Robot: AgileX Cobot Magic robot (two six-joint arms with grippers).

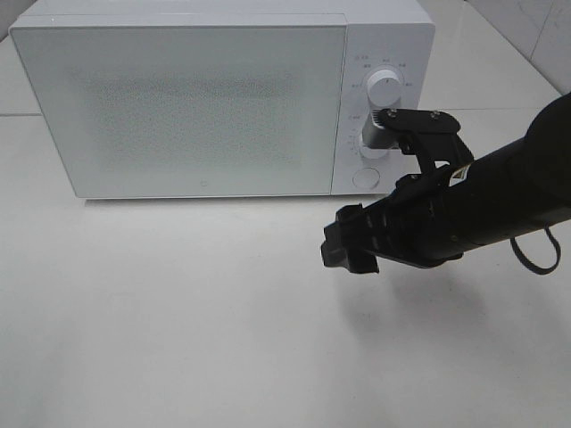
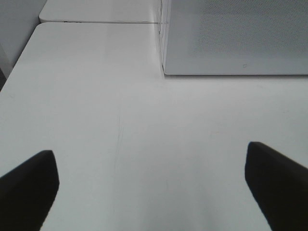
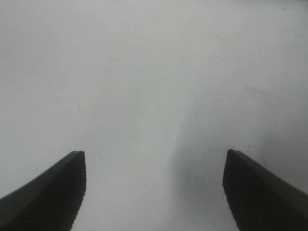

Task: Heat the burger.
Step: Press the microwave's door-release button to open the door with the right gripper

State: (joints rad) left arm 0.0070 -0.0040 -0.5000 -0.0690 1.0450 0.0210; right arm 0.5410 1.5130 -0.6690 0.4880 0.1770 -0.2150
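Worktop: white and bare in front of the oven; it carries the microwave.
Microwave: stands at the back, door closed and frosted, so the inside cannot be read.
Right arm: reaches in front of the control panel, wrist turned toward the middle of the worktop.
Burger: not in sight in any view; it may sit behind the closed door, but that cannot be told.
Right pincer: fingers spread apart, nothing between them, facing bare worktop.
Left pincer: fingers spread apart, nothing held, low over the worktop near the oven's left corner.
Dials: upper dial and lower dial, close beside the right arm's wrist bracket.
Round button: below the dials.
Step in hand (judgement): working the controls. The right pincer should turn to face the panel, close squarely around one dial, twist without pushing the oven back, and keep the wrist off the other dial.
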